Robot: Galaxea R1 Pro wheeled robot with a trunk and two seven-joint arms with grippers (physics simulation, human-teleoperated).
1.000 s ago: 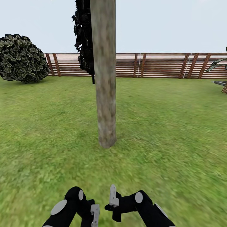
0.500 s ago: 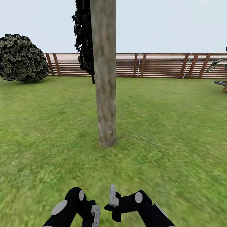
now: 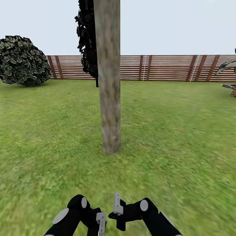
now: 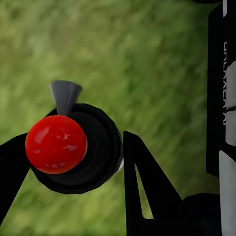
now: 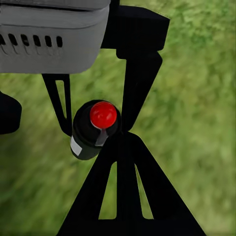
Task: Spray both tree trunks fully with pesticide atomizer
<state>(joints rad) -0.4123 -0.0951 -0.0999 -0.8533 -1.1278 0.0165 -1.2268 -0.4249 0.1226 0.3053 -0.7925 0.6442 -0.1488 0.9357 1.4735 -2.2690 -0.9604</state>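
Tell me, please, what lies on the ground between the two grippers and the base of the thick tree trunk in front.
In the head view, only bare grass lies between the left gripper, the right gripper and the tree trunk.

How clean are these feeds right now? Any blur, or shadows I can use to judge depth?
Head view: tree trunk and fence sharp, grass smeared toward the bottom edge, flat light, only faint darkening at the trunk's base. Left wrist view: pesticide atomizer crisp, lawn behind it fully blurred. Right wrist view: atomizer sharp, grass soft, no glare.
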